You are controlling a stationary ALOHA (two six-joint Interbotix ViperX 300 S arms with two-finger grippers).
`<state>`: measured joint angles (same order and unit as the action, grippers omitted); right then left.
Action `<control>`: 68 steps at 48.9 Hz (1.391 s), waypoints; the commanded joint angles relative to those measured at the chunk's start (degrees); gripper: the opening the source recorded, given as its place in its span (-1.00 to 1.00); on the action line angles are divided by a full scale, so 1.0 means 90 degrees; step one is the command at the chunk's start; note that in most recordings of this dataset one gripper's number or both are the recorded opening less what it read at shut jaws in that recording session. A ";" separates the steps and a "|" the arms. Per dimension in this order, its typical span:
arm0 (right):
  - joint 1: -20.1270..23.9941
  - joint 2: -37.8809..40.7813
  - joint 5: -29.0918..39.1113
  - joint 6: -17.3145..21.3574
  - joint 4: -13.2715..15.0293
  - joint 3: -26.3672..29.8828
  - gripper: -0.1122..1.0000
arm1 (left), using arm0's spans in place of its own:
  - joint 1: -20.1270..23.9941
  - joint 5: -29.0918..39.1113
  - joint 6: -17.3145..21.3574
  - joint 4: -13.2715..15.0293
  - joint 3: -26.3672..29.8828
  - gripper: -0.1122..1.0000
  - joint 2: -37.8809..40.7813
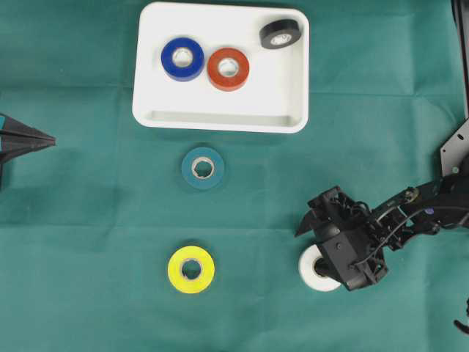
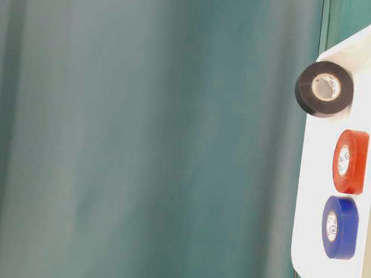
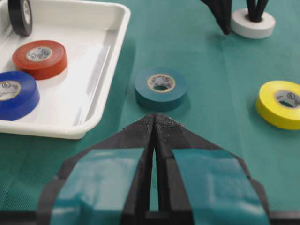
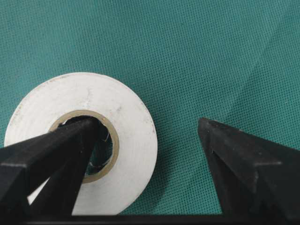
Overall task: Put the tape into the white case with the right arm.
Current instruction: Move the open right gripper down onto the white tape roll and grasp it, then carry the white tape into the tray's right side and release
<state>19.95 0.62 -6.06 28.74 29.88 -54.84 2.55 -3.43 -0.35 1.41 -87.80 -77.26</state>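
A white tape roll (image 1: 314,273) lies flat on the green cloth at the front right. My right gripper (image 4: 146,123) is open and down at it. One finger (image 4: 70,140) is inside the roll's core hole and the other finger (image 4: 243,159) stands outside on the cloth, so the roll's wall (image 4: 131,140) sits between them. The white case (image 1: 220,121) is at the back centre. It holds a blue roll (image 1: 182,59), a red roll (image 1: 228,69) and a black roll (image 1: 281,34) leaning at its corner. My left gripper (image 3: 154,117) is shut and empty at the left edge.
A teal roll (image 1: 203,168) lies just in front of the case. A yellow roll (image 1: 191,269) lies at the front centre, left of the white roll. The right arm's body (image 1: 410,213) stretches in from the right edge.
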 commanded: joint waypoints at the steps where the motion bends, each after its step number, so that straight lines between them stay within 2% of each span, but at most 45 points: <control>1: 0.0020 -0.0078 0.0068 0.0020 0.0020 0.0078 0.08 | 0.0010 -0.0029 0.0000 0.0000 0.0078 -0.79 0.0039; 4: 0.0010 -0.0098 0.0107 0.0029 0.0010 0.0098 -0.25 | 0.0010 -0.0029 0.0000 0.0010 0.0078 -0.79 0.0039; 7: 0.0010 -0.0127 0.0137 0.0029 0.0010 0.0127 -0.50 | 0.0010 -0.0029 0.0000 0.0000 0.0078 -0.79 0.0039; 12: 0.0020 -0.0166 0.0137 0.0029 0.0010 0.0146 -0.69 | 0.0010 -0.0029 0.0000 0.0010 0.0078 -0.79 0.0039; 34: 0.0029 -0.0322 0.0215 0.0068 -0.0029 0.0332 -0.73 | 0.0010 -0.0029 0.0000 0.0000 0.0078 -0.79 0.0039; 43: 0.0088 -0.0732 0.0664 0.0156 -0.0049 0.0488 -0.76 | 0.0010 -0.0029 0.0000 0.0010 0.0088 -0.79 0.0039; 54: 0.0127 -0.1035 0.1377 0.0557 -0.0049 0.0635 -0.76 | 0.0010 -0.0029 0.0000 0.0000 0.0078 -0.79 0.0039; 68: -0.0127 -0.1025 0.1602 0.0605 -0.0039 0.0732 -0.76 | 0.0010 -0.0029 0.0000 0.0000 0.0078 -0.79 0.0039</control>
<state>20.21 -7.38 8.44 34.10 29.62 -50.01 2.46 -3.43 -0.35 1.41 -87.80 -77.26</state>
